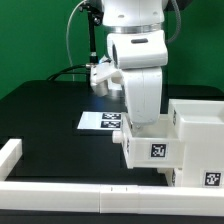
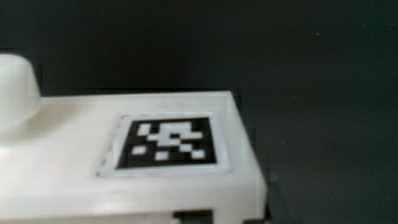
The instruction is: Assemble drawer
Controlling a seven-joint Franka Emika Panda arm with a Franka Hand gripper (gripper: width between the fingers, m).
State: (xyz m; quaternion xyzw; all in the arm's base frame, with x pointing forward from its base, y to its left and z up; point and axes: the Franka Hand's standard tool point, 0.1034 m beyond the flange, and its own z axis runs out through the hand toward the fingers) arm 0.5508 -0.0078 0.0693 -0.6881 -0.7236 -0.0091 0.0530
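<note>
A white tray (image 1: 150, 147) (image 2: 151, 160) of the drawer, tagged, sits near the bench's (image 1: 45, 120) front right corner beside the large shell (image 1: 200, 140). The arm (image 1: 140, 70) hides the jaws; I cannot tell their state. The marker board (image 1: 100, 122) lies mid-bench, partly covered. Green backdrop behind.

Bright even light outside; wrist view soft, blurred throughout.

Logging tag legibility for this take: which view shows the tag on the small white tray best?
The wrist view: the tag on the tray fills much of the frame, though blurred. The exterior view shows that tray small, the arm covering part of it.
</note>
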